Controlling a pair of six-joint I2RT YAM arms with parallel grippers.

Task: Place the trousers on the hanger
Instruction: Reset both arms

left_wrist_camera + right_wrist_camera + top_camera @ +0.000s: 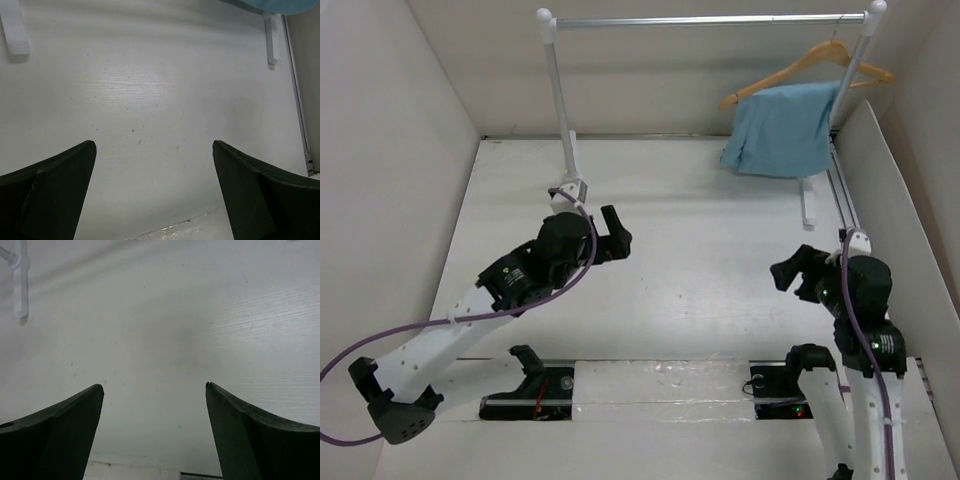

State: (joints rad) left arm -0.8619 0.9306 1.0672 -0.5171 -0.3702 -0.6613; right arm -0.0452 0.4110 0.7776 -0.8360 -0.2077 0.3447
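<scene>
The light blue trousers [782,128] hang folded over the lower crossbar of the wooden hanger [810,62], whose hook is on the clothes rail at the back right. A strip of the trousers [280,5] shows at the top edge of the left wrist view. My left gripper [616,236] is open and empty over the middle-left of the table; in its wrist view [154,146] the jaws stand wide apart over bare table. My right gripper [788,272] is open and empty at the right, below the trousers; in its wrist view [155,386] only table lies between the jaws.
The white-and-silver clothes rail [705,20] spans the back, with its left post [561,100] and foot [568,190] near my left gripper, and its right post [855,60] and foot [808,205]. White walls enclose the table [700,260] on the left, back and right.
</scene>
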